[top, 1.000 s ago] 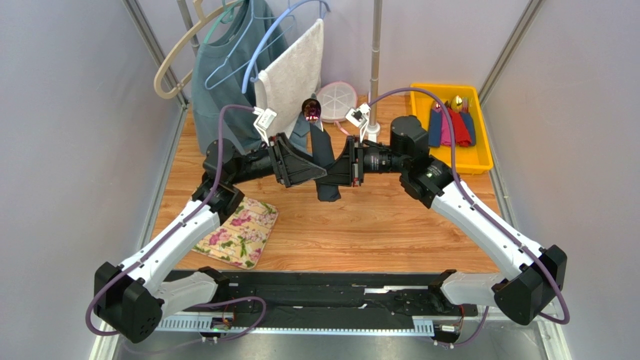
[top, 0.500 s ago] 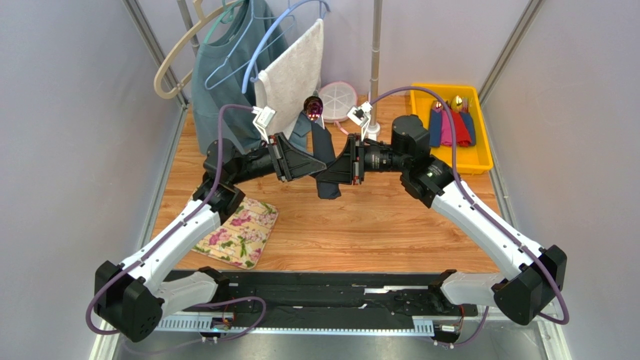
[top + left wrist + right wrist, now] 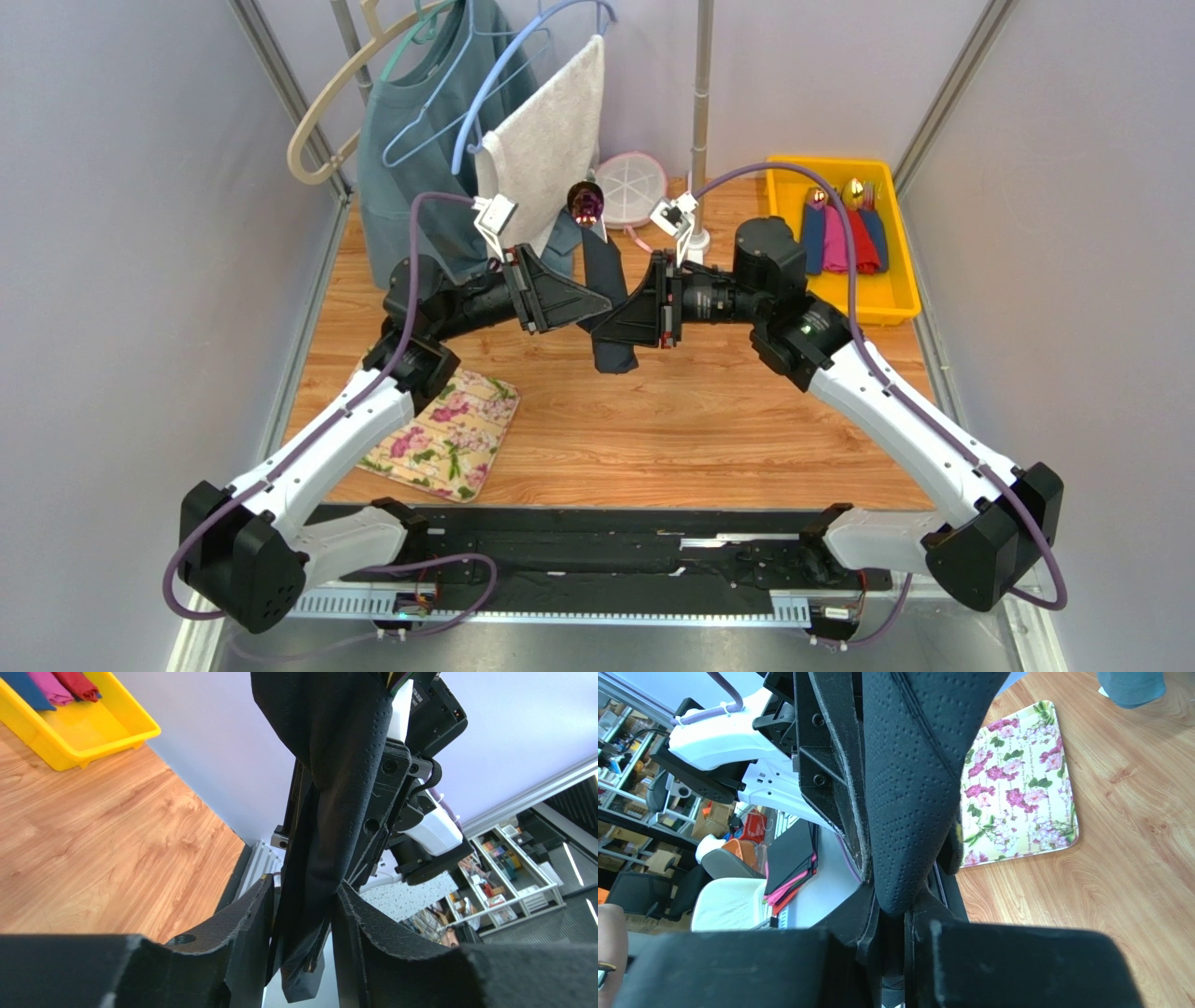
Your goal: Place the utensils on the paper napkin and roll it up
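Note:
The black paper napkin point(image 3: 608, 301) is rolled into a long bundle and held upright in the air between both grippers. The spoon's purple-pink bowl point(image 3: 582, 200) sticks out of its top end; the other utensils are hidden inside. My left gripper point(image 3: 592, 308) is closing on the roll from the left, and my right gripper point(image 3: 627, 319) is shut on it from the right. In the left wrist view the roll point(image 3: 330, 777) runs between the fingers of that gripper point(image 3: 302, 906). In the right wrist view the dotted roll point(image 3: 913, 798) drops into the shut right gripper point(image 3: 904, 917).
A floral mat point(image 3: 449, 434) lies at the near left, also in the right wrist view point(image 3: 1018, 798). A yellow tray point(image 3: 898, 301) with coloured rolled napkins point(image 3: 842, 238) stands at the back right. Hung clothes point(image 3: 435, 140), a white towel point(image 3: 547, 140), a pole point(image 3: 699, 126) and a pink-rimmed dish point(image 3: 631, 189) stand behind.
The right gripper keeps its hold on the roll, and the left has been closing on it. The bundle and both wrists have hardly moved; otherwise nothing differs.

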Controlling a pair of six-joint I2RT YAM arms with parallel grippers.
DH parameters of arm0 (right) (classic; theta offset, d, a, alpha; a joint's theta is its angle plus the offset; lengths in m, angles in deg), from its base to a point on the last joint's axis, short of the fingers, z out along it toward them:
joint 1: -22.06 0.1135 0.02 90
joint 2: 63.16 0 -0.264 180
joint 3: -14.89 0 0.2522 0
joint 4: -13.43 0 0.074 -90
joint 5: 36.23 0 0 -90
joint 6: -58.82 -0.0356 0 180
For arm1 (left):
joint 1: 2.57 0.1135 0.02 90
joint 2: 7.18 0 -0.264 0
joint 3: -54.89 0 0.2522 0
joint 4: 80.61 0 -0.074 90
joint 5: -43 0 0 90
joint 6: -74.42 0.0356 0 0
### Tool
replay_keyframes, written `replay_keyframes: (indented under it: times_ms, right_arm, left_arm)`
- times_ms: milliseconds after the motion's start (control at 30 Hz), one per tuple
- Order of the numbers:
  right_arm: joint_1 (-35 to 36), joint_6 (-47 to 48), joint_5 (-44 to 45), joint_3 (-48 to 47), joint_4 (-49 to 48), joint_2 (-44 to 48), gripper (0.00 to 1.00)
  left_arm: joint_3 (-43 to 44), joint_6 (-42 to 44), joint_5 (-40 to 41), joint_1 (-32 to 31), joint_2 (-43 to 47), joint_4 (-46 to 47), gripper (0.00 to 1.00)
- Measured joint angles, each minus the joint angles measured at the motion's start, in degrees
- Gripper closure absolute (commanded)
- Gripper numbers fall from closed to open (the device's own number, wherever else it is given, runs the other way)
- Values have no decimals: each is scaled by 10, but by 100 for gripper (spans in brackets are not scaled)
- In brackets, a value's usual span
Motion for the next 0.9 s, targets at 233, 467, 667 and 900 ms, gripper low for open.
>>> replay_keyframes:
  times_ms: [233,467,667,900]
  right_arm:
    - [2,-12,0,0,-11,0,100]
    - [1,-28,6,1,-13,0,96]
    - [2,-23,-4,-2,-8,0,51]
    - [-35,-7,-30,-36,31,0,46]
  left_arm:
    - [2,-11,9,0,-1,-2,60]
    - [10,-6,-2,-1,-1,11,100]
    - [9,8,-15,7,-1,14,100]
    - [-4,19,-35,23,-1,35,100]
